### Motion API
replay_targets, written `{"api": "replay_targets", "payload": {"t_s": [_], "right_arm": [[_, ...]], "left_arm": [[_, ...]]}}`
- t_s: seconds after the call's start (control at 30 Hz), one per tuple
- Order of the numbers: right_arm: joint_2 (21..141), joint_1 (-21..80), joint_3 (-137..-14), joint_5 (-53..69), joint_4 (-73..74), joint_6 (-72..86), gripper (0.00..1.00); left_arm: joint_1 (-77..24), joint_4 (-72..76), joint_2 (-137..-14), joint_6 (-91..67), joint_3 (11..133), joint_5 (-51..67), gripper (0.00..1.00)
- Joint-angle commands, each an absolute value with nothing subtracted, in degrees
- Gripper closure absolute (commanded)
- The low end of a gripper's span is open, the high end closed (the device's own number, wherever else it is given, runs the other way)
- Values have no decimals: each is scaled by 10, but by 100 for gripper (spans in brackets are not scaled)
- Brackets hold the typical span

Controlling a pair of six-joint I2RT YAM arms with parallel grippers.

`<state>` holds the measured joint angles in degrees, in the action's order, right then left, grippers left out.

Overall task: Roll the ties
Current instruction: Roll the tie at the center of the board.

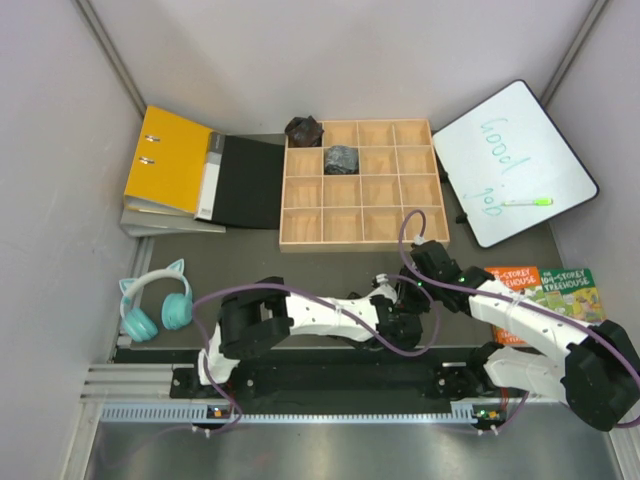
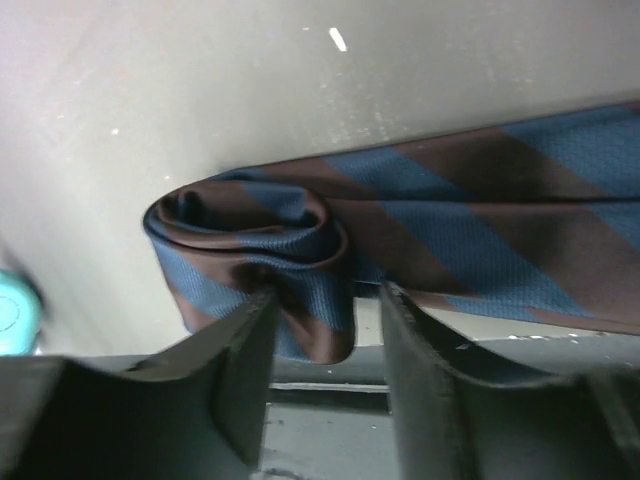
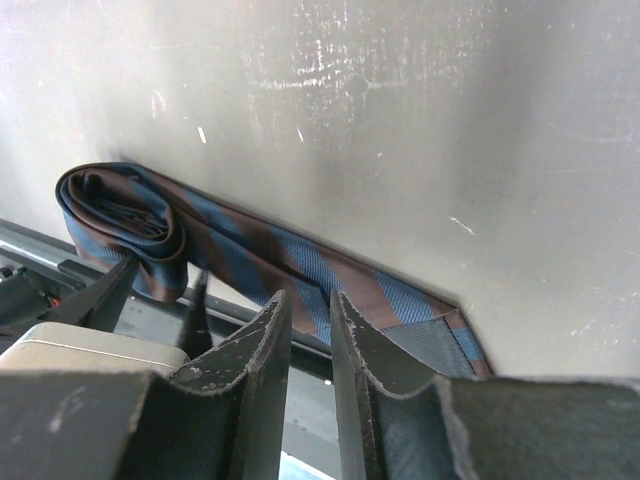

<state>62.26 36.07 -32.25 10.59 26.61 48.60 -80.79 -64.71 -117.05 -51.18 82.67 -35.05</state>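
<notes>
A blue-and-brown striped tie (image 2: 470,220) lies along the table's near edge. Its left end is wound into a loose coil (image 2: 250,235). My left gripper (image 2: 325,295) is open, and the coil's lower fold hangs between its fingers, touching only the left one (image 2: 250,330). My right gripper (image 3: 310,300) sits further along the flat part of the tie (image 3: 330,275), jaws a narrow gap apart, tips at the tie's near edge. From above, both grippers (image 1: 393,318) (image 1: 412,290) meet and hide this tie. A greyish rolled tie (image 1: 341,158) sits in a tray cell. A brownish-black one (image 1: 303,129) rests at the tray's back-left corner.
The wooden grid tray (image 1: 300,240) stands mid-table. At back left are a yellow binder (image 1: 168,158) and a black folder cover (image 1: 250,180). A whiteboard (image 1: 515,160) with a green marker (image 1: 527,201) is at right. Teal headphones (image 1: 155,300) lie left, books (image 1: 540,285) right. A metal rail (image 1: 330,385) runs along the near edge.
</notes>
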Motion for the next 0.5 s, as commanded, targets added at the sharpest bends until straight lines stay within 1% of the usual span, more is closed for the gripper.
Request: {"api": "replay_targets", "payload": {"t_s": [0.0, 0.17, 0.3, 0.47], "right_arm": [[610, 359, -334, 116, 235, 489, 77], [610, 359, -334, 120, 231, 492, 77], [608, 359, -337, 129, 226, 494, 77], [606, 359, -337, 153, 207, 499, 72]], "left_arm": [[-801, -561, -1137, -496, 817, -320, 48], [-788, -552, -1119, -497, 816, -313, 40], [-772, -525, -1075, -490, 789, -278, 30], [-730, -451, -976, -474, 730, -217, 27]]}}
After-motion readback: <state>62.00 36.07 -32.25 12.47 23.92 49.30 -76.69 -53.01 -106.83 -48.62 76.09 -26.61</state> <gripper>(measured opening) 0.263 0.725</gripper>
